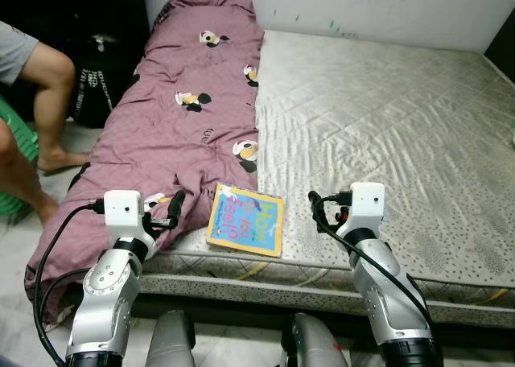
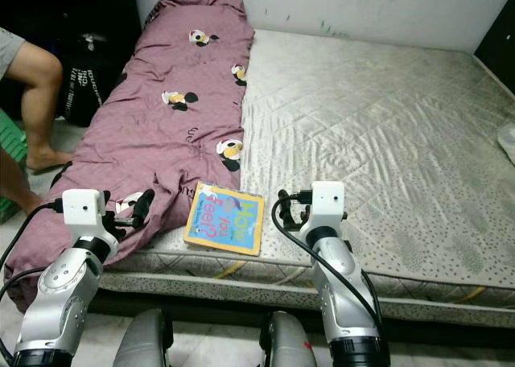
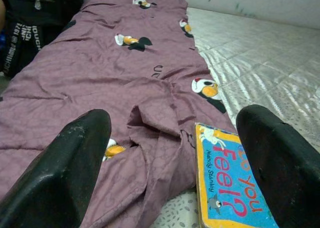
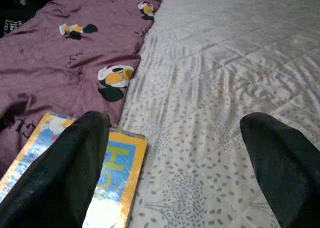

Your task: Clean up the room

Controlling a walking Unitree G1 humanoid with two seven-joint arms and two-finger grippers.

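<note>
Book [image 1: 245,220] lies flat at the mattress [image 1: 386,117] edge, against the blanket [image 1: 181,117]. Left gripper [image 3: 175,153] and right gripper [image 4: 175,153] both spread apart, empty, flanking it. Best bet imo: slide one finger under the overhanging edge, then pinch.

A bare mattress [image 1: 386,134] with a pale quilted cover and a grey speckled pattern along its near edge carries everything here. A purple quilt [image 1: 173,125] printed with cartoon mice lies lengthwise along the mattress's left side, running from the wall end down to the near edge, where it spills over the corner toward the floor. A picture book [image 1: 245,219] with a yellow border and blue cover lies flat on the mattress near its front edge, its left side touching or just overlapping the quilt's rumpled hem.
</note>
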